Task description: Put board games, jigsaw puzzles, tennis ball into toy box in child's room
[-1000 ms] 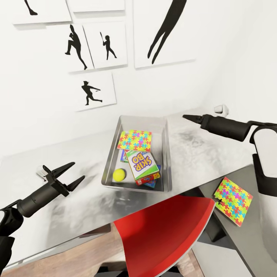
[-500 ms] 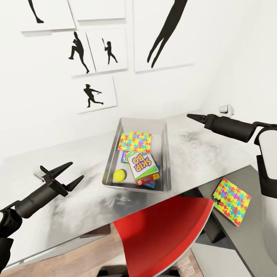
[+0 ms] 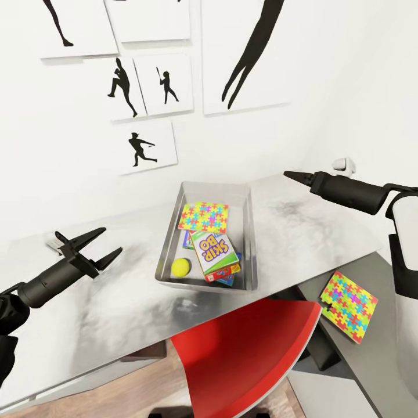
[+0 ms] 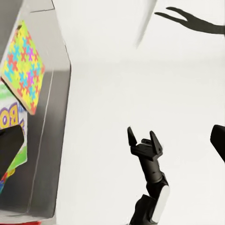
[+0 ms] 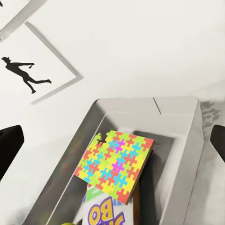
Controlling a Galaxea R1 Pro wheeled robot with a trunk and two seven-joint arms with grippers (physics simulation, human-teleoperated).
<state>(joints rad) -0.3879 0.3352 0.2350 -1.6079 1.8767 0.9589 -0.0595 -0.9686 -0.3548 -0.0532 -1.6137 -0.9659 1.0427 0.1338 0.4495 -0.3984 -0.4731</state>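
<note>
Head view: nearest us, a red chair (image 3: 249, 354) at bottom centre and one puzzle (image 3: 348, 305) on the lower desk at right. Our left gripper (image 3: 96, 247) gapes wide, empty. Mid-frame, the tray (image 3: 251, 232) holds games (image 3: 213, 252), ball (image 3: 180, 267), another puzzle. Our right gripper (image 3: 292, 175) also opens, empty.

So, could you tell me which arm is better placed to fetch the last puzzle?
Probably the right: the puzzle lies on the lower desk section beside that arm, whose gripper is empty, while the left gripper is across the tray.
</note>
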